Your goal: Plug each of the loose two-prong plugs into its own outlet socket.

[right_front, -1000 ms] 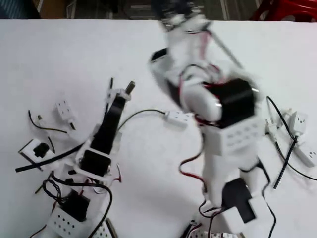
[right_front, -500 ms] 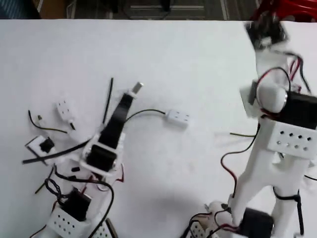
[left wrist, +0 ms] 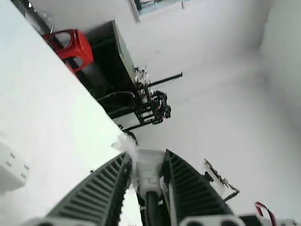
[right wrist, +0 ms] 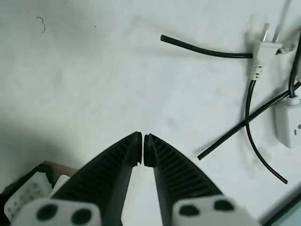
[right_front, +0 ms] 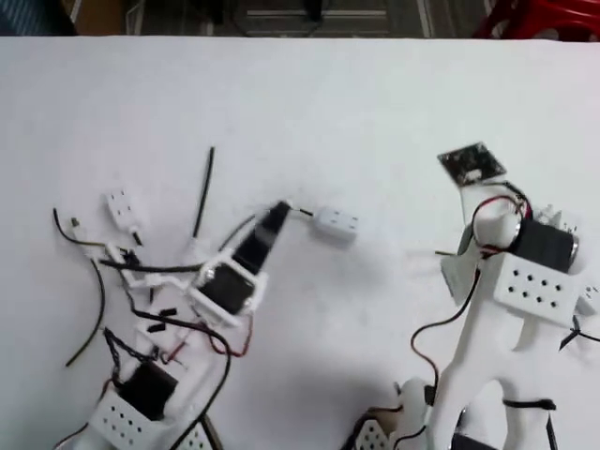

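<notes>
My left gripper (right_front: 277, 213) is shut on a white plug (left wrist: 147, 173); the plug's black cord runs back between the ribbed fingers (left wrist: 109, 181). In the high view the gripper's tip lies just left of a white outlet socket (right_front: 336, 222), which also appears beside the gripper in the left wrist view (left wrist: 9, 165). My right gripper (right wrist: 142, 141) hangs shut over bare table, holding nothing. Beyond it lie a loose white two-prong plug (right wrist: 262, 51) on a black cord and a white socket (right wrist: 289, 123).
Another white socket (right_front: 122, 208) and tangled black cords (right_front: 94, 272) lie at the left, with a loose black cord (right_front: 203, 187) nearby. The folded right arm (right_front: 511, 272) covers most of the sockets at the right edge (right_front: 561, 221). A red stool (left wrist: 70, 46) stands beyond the table.
The right arm swung from the table's middle to the right and folded back. The left gripper moved right and nearer, up to the middle socket, dragging cords with it.
</notes>
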You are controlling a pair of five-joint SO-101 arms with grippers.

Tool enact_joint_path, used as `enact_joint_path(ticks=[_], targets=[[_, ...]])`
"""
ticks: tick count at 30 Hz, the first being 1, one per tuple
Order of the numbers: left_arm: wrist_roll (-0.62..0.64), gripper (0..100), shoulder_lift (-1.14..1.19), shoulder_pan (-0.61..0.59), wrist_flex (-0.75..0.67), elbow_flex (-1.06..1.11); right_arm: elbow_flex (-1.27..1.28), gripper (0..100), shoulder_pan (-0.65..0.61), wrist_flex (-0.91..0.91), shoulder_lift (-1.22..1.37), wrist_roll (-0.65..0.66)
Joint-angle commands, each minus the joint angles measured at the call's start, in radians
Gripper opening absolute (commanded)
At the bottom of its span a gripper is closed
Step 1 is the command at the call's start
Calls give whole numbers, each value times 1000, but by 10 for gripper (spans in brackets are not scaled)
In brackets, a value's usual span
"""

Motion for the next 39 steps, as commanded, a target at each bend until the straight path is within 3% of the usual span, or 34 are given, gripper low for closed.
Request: enact_joint_path(ticks=[1, 6, 10, 15, 19, 23, 29, 36, 39], targets=[[-94, 24, -8, 117, 61, -3, 66, 20, 12, -54, -51, 11], [-460, 24, -8, 134, 193, -3, 170, 20, 10, -110, -68, 11], [-632, 24, -8, 84, 235, -3, 199, 24, 5, -140, -61, 11], [-592, 24, -8, -137, 190, -8, 196, 27, -64, -145, -59, 6], [-594, 24, -8, -245, 196, -35, 189, 117, -220, -145, -59, 0], [-595, 24, -7, -288, 259, -71, 144, 197, -377, -147, -59, -60], [-597, 24, -7, -344, 350, -121, -26, 205, -601, -142, -12, -140], [-617, 24, 21, -395, 376, -155, -285, 255, -639, -140, 394, -161], [-652, 24, 131, -400, 379, -222, -411, 255, -638, -137, 572, -100]])
